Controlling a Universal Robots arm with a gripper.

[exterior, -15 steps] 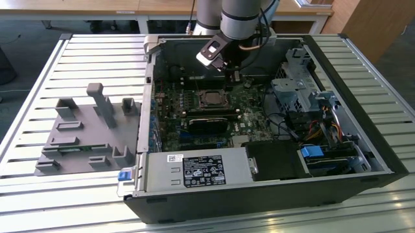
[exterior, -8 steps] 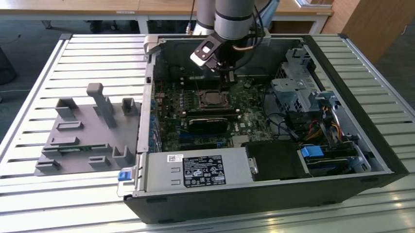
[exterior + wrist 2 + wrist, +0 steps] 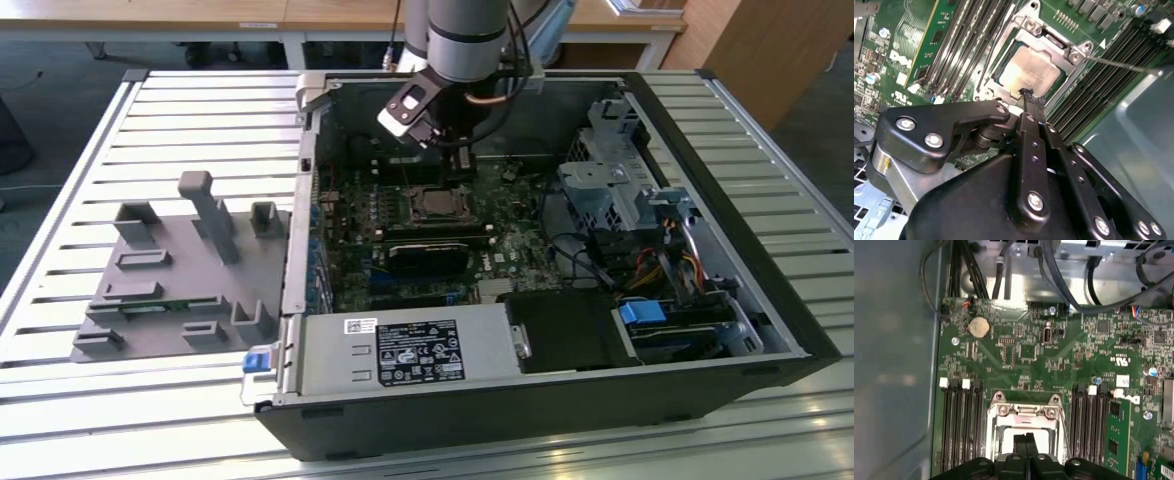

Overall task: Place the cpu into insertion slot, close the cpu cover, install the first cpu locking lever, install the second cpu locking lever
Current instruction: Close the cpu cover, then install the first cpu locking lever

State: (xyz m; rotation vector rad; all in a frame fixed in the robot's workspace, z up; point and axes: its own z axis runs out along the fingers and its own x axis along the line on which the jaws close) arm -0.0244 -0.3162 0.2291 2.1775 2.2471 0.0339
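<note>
At the tip of my gripper (image 3: 1030, 95), the two black fingers (image 3: 1026, 131) are pressed tight together, side by side. They hold nothing. In both wrist views the tips hang right over one edge of the socket. I cannot tell if they touch the metal.

Just past the tips lies the cpu (image 3: 1029, 74). It is a small flat square with a pale, silvery top that shines a bit warm in the light. It sits down inside the insertion slot (image 3: 985, 89), flat and straight.

The cpu cover (image 3: 1051, 42) is a thin silver frame. It lies down around the chip, and the chip's top shows through the hole in its middle. Round screws sit at the frame's corners. A thin metal rod (image 3: 1119, 64) sticks out from one corner of the frame and runs across the long black memory slots (image 3: 1104, 95).

All of this sits on a green board (image 3: 1019, 350) with many tiny parts on it.

In the exterior view, my arm (image 3: 467, 40) comes down into an open black computer case (image 3: 534, 410). The gripper (image 3: 459, 180) hangs just above the socket, near the middle of the board. A grey tray (image 3: 174, 270) with upright pegs rests on the slatted table (image 3: 80, 400), beside the case on the exterior view's left.
</note>
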